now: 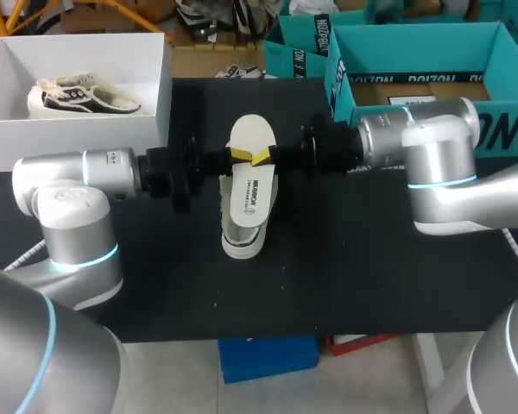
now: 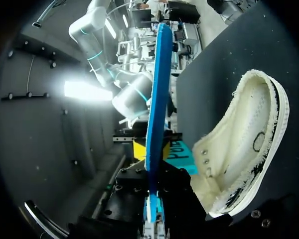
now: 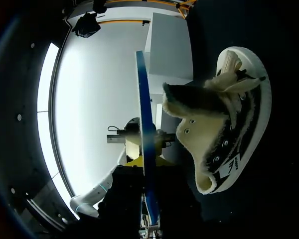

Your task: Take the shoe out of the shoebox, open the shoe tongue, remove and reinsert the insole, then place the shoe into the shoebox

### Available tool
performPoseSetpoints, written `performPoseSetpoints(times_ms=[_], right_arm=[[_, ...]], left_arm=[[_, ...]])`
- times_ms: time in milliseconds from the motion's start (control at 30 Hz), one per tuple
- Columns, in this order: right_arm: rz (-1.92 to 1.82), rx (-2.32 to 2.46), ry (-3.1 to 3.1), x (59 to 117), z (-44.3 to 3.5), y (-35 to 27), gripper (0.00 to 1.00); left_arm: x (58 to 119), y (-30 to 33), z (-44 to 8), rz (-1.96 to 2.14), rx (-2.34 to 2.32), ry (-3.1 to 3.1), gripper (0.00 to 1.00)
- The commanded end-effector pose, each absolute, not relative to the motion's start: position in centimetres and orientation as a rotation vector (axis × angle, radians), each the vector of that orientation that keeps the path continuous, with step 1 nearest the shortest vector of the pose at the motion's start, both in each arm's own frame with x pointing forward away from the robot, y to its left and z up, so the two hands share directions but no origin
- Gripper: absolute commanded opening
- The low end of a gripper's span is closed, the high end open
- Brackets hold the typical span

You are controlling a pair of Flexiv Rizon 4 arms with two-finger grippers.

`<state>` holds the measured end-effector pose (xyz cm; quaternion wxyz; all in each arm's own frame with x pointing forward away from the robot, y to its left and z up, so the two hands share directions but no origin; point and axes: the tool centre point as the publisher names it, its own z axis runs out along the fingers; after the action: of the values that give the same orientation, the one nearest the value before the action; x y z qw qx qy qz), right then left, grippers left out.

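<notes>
insole [image 1: 251, 168] held above the shoe [image 1: 242, 241] on the tabletop [image 1: 371, 276], left jaws and right jaws both closed on its opposite edges at mid-length. long axes parallel; shoe directly beneath; arms equally near.

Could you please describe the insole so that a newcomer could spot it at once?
In the middle of the black table, the insole hangs above the shoe, gripped from either side by the left gripper and the right gripper. Unlike the bulky shoe, it is a thin, flat white sheet with a blue underside.
</notes>
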<state>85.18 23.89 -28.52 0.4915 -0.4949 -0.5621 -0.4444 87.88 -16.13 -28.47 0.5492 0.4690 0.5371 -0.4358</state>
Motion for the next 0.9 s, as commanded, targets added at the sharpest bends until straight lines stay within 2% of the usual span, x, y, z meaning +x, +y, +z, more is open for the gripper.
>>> performPoseSetpoints(times_ms=[33, 67, 100, 133, 333, 567, 633, 733, 900], right_arm=[[-1.077, -1.204, -1.366, 85.19, -28.47, 23.9, 0.0], [-1.077, -1.204, -1.366, 85.19, -28.47, 23.9, 0.0], [-1.077, -1.204, -1.366, 85.19, -28.47, 23.9, 0.0], [-1.077, -1.204, -1.366, 85.19, -28.47, 23.9, 0.0], [-1.077, -1.204, -1.366, 85.19, -28.47, 23.9, 0.0], [-1.077, -1.204, -1.366, 85.19, -28.47, 23.9, 0.0], [-1.077, -1.204, -1.366, 85.19, -28.47, 23.9, 0.0], [-1.077, -1.204, -1.366, 85.19, -28.47, 23.9, 0.0], [-1.077, -1.204, -1.366, 85.19, -28.47, 23.9, 0.0]], left_arm=[[87.45, -15.7, -28.55, -1.023, 1.121, 1.273, 0.26], [87.41, -15.65, -28.57, -1.022, 1.123, 1.273, 0.26], [87.37, -15.58, -28.6, -1.022, 1.124, 1.273, 0.41], [87.37, -15.5, -28.61, -1.022, 1.124, 1.274, 0.45], [87.33, -15.18, -28.45, -1.019, 1.12, 1.265, 0.42], [87.32, -15.13, -28.41, -1.028, 1.122, 1.252, 0.42], [87.31, -15.13, -28.43, -1.029, 1.123, 1.249, 0.36], [87.37, -15.21, -28.6, -1.032, 1.123, 1.25, 0.16], [87.69, -15.73, -29.06, -1.036, 1.129, 1.269, 0.04]])
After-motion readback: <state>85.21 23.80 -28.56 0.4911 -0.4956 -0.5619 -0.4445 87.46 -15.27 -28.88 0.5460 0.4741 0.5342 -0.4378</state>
